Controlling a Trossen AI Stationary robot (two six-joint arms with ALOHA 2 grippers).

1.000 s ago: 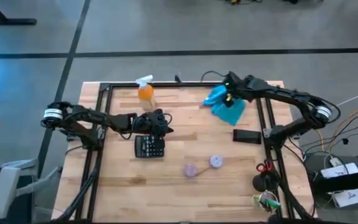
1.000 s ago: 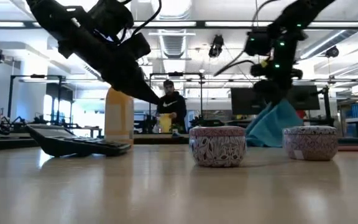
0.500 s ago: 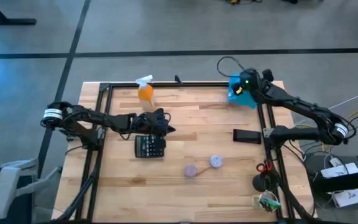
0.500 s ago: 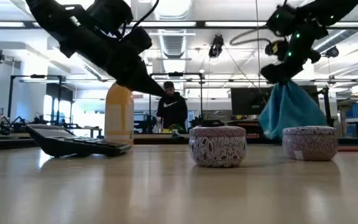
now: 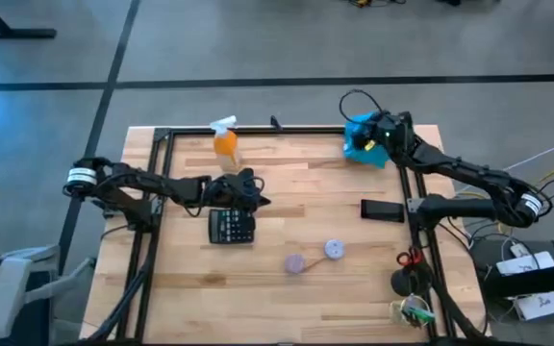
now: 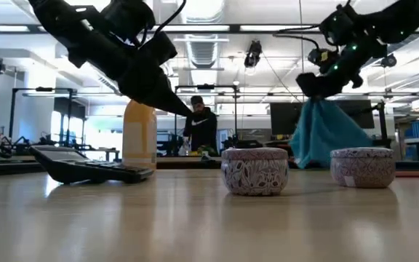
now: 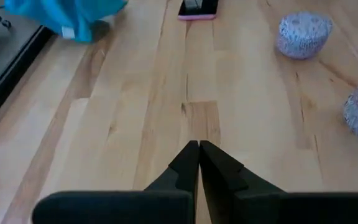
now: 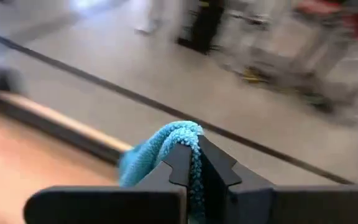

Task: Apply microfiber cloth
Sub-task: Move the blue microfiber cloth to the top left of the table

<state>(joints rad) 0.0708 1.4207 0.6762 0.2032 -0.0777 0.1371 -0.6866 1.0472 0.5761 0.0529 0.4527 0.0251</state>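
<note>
Teal cloth (image 8: 166,144) pinched between right gripper (image 8: 194,163) fingers, hanging above far right corner of desk (image 5: 287,221), clear of the wood. Left gripper (image 7: 199,148) fingers pressed together, empty, above calculator (image 5: 231,227) beside orange bottle (image 5: 224,141).

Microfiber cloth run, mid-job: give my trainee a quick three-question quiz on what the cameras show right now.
1. True or false: the microfiber cloth lies flat on the table.
2. Which gripper holds it? A) left gripper B) right gripper
3. What lies just below the left gripper in the high view?

Key: 1 false, it hangs from the fingers. 2 B. 3 the black calculator.
</note>
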